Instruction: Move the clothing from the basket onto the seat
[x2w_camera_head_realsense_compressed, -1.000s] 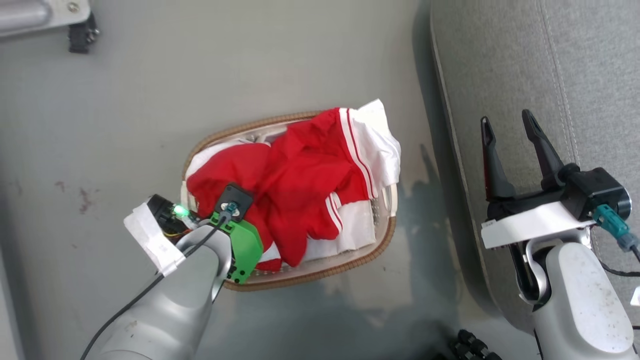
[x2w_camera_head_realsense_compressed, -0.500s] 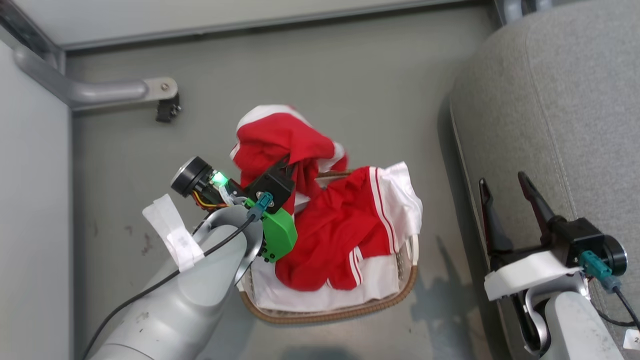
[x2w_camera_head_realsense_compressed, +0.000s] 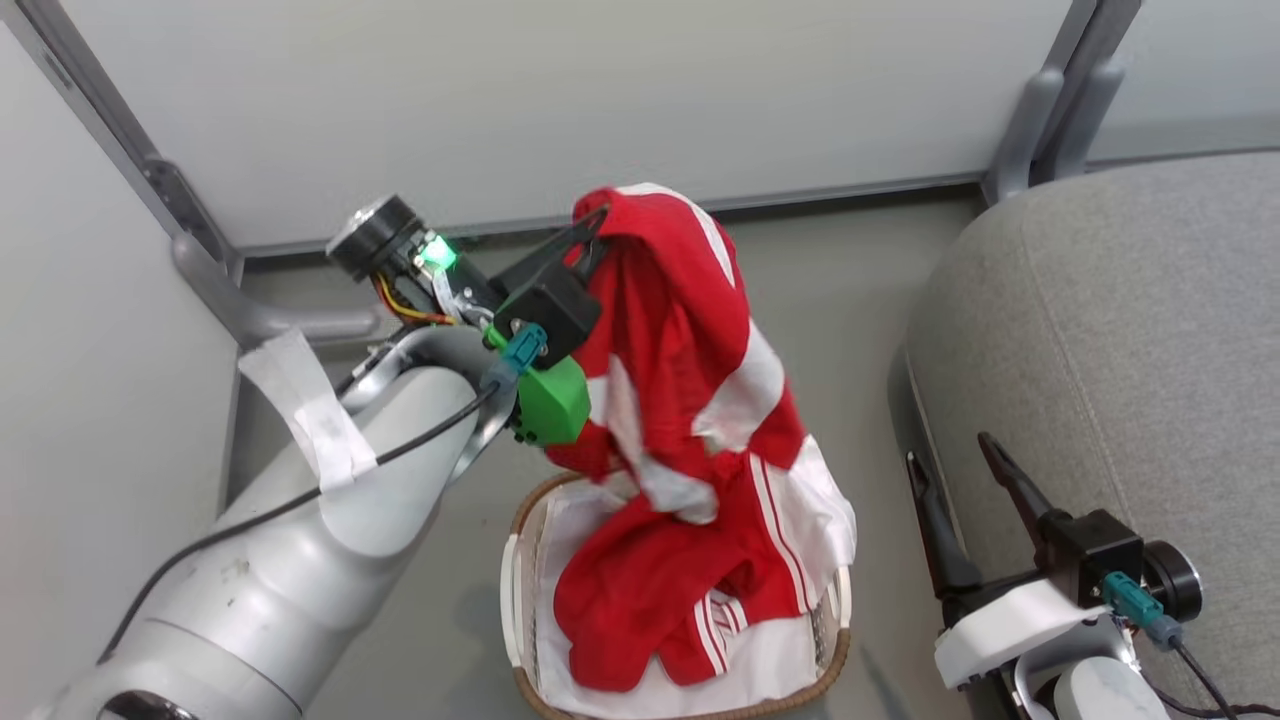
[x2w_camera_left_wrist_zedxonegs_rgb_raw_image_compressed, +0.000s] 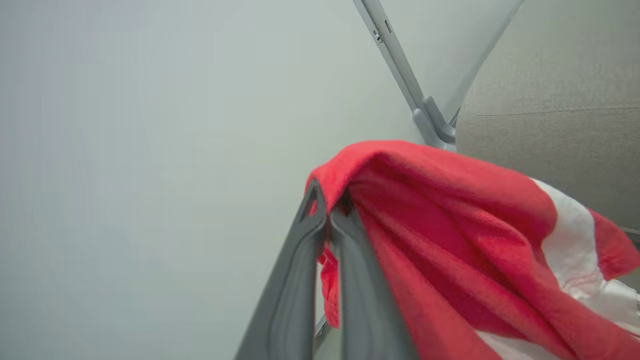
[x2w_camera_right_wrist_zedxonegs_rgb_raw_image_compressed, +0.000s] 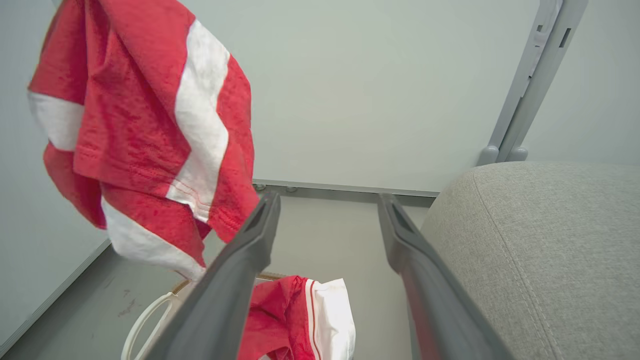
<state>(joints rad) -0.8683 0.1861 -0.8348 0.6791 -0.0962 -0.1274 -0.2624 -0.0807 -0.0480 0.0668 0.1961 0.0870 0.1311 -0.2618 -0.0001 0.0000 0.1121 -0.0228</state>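
I'm raising a red shirt (x2w_camera_head_realsense_compressed: 690, 330), in the basket (x2w_camera_head_realsense_compressed: 520, 590) a second ago, high above it in my clamped left claw (x2w_camera_head_realsense_compressed: 590, 225). My wide-open right claw (x2w_camera_head_realsense_compressed: 948, 448) is waiting beside the seat (x2w_camera_head_realsense_compressed: 1100, 320), where the shirt goes next.

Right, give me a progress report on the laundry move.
Done: nothing yet; no clothing lies on the visible part of the seat. In hand: the left pincer is shut on one red garment, raised above the basket. Left: carry it to the seat, then fetch the second garment lying in the basket. The right pincer is open beside the seat.
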